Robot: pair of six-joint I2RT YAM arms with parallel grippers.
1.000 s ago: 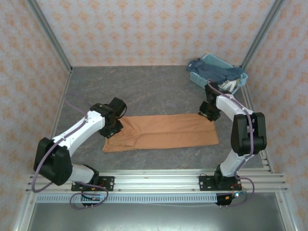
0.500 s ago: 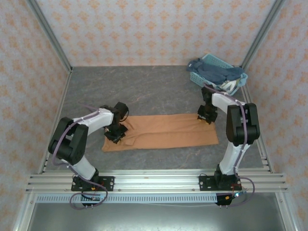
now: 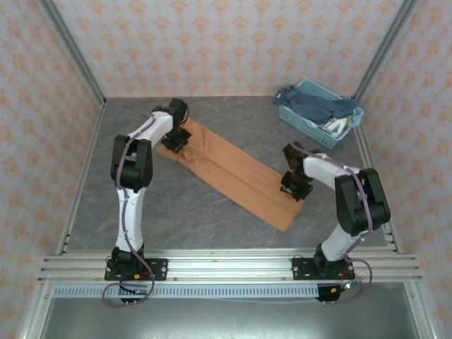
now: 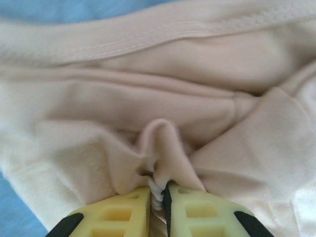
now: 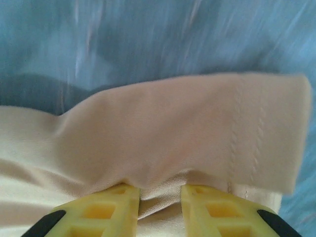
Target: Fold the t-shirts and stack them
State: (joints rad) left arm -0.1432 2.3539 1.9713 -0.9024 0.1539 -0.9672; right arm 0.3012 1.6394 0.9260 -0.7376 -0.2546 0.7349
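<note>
The orange-brown t-shirt (image 3: 233, 173), folded into a long strip, lies diagonally on the grey table (image 3: 176, 212), running from far left to near right. The left gripper (image 4: 157, 193) pinches a bunched pleat of cloth at the far-left end, its yellow fingers almost together. The right gripper (image 5: 159, 195) clamps the hemmed edge near the near-right end, fingers slightly apart with fabric between them. A dark blue tee (image 3: 311, 102) and a white tee (image 3: 337, 127) sit in the light-blue basket (image 3: 288, 115) at the far-right corner
</note>
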